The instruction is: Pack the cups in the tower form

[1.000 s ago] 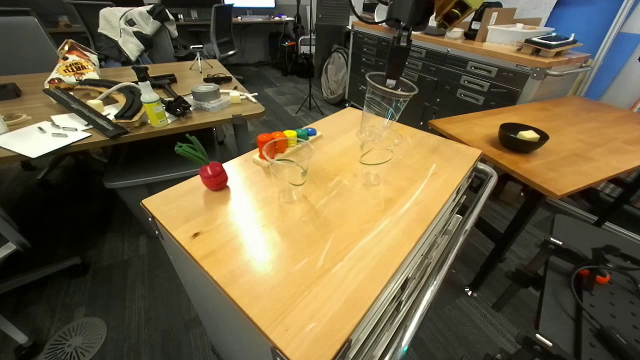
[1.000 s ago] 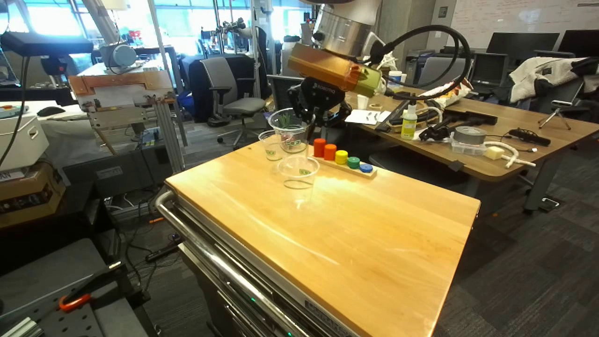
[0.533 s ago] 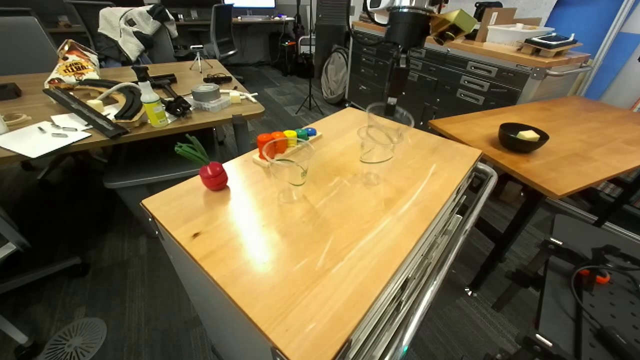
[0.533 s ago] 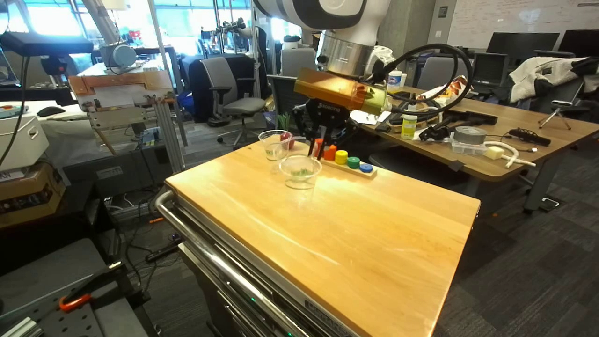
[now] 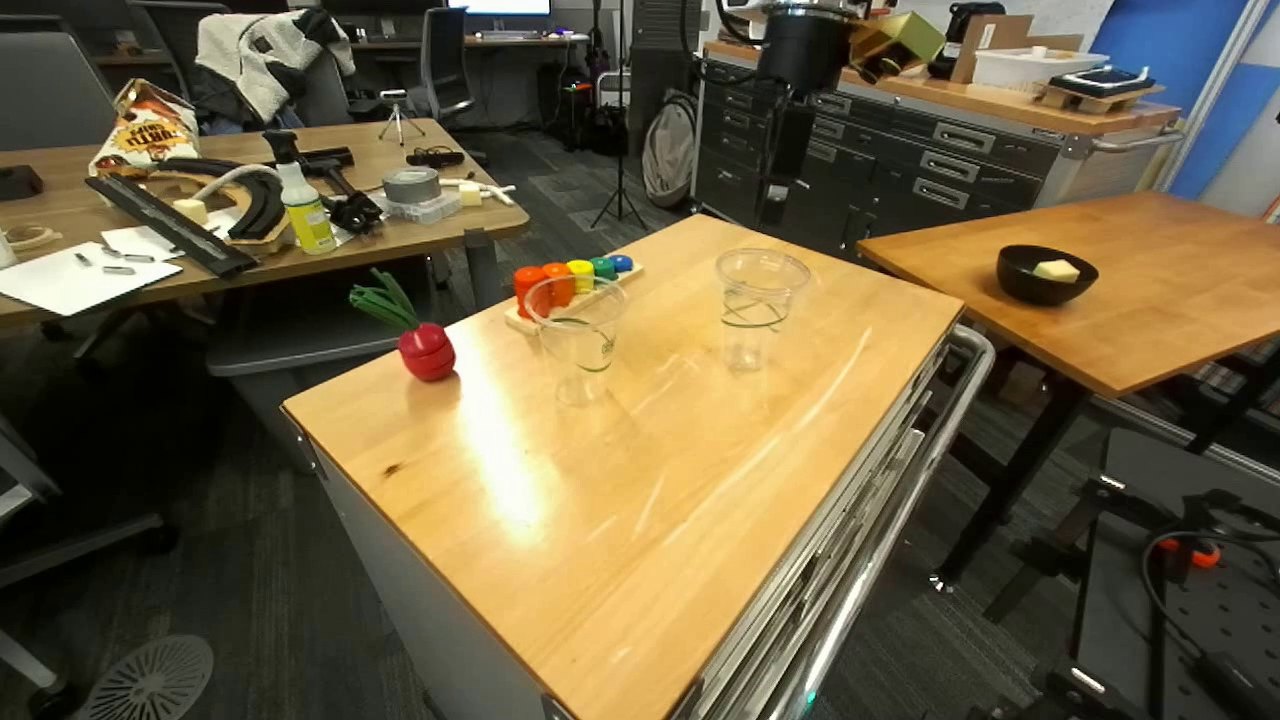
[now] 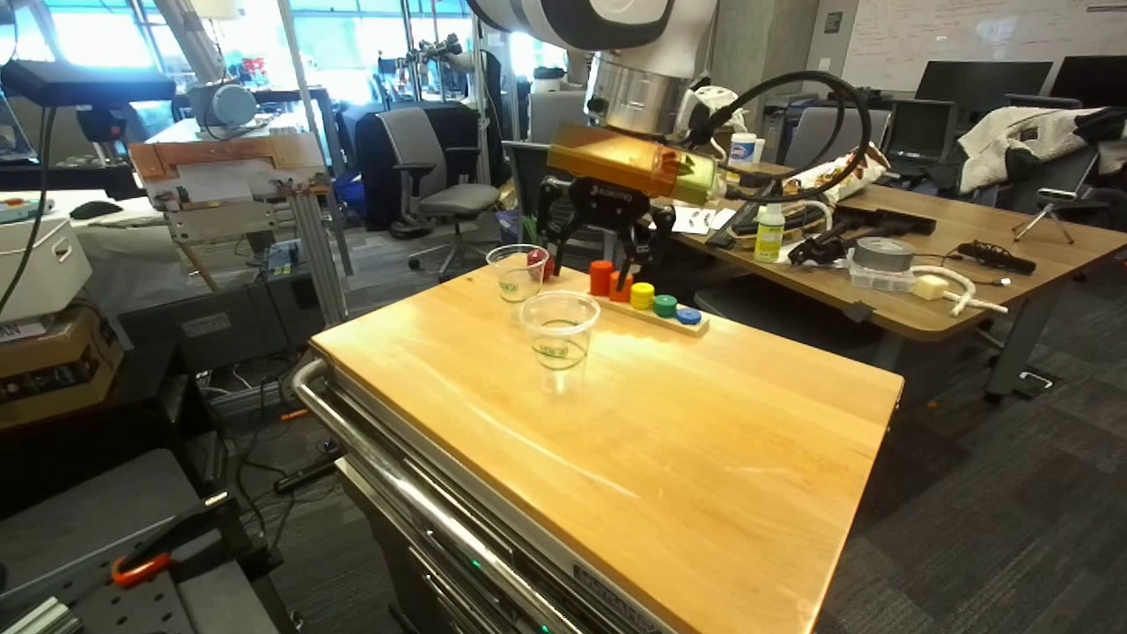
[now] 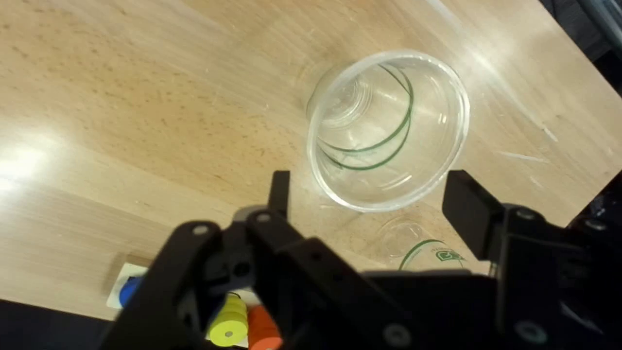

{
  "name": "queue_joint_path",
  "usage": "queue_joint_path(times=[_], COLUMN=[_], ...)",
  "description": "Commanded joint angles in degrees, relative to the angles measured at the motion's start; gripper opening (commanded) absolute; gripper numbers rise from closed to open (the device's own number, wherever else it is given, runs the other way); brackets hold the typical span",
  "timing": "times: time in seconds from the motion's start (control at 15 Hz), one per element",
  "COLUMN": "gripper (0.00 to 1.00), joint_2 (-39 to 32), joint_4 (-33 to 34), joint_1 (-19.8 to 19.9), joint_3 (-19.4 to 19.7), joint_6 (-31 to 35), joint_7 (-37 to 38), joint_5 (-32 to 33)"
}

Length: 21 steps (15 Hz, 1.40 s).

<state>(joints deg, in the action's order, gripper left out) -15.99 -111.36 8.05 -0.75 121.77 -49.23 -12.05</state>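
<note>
Two clear cups (image 5: pixel 757 300) with green bands stand nested one inside the other on the wooden top; their doubled green lines show in the wrist view (image 7: pixel 359 150). Another clear cup (image 6: pixel 518 277) stands upright by itself, and in the wrist view its lower part (image 7: pixel 437 255) shows partly behind the gripper's body. Above the nested pair, my gripper (image 7: pixel 369 188) is open, with its black fingers (image 7: pixel 469 206) spread wide and nothing held between them. In an exterior view, the gripper (image 6: pixel 592 275) hovers beyond the pair's rim, apart from it.
A wooden rack with coloured pegs (image 5: pixel 581 275) stands at the table's edge beside the lone cup. Near it is a red radish toy (image 5: pixel 428 352) with green leaves. A black bowl (image 5: pixel 1046 276) sits on a separate table.
A second ago my gripper held a cup over a standing one. It came down, its jaws opened, and the cup dropped into the standing cup.
</note>
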Motion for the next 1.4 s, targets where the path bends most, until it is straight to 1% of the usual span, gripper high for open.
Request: queue_joint_path(times=[0.0, 0.2, 0.47, 0.8, 1.07, 1.33], gripper=[1.0, 1.0, 1.0, 1.0, 1.0, 1.0], joint_2=[1.5, 1.1, -1.2, -6.7, -11.1, -13.7], joint_4=[0.6, 1.1, 1.8, 4.5, 8.0, 11.5], joint_1=[-1.8, -3.7, -6.1, -9.2, -11.0, -12.0], joint_3=[-1.7, -3.2, -4.6, -5.1, -5.5, -5.9], joint_6=[0.6, 0.2, 2.8, 8.7, 9.7, 9.3], joint_7=[1.4, 2.4, 6.6, 16.9, 23.6, 27.4], joint_5=[-0.5, -0.3, -0.3, 2.2, 5.8, 8.0])
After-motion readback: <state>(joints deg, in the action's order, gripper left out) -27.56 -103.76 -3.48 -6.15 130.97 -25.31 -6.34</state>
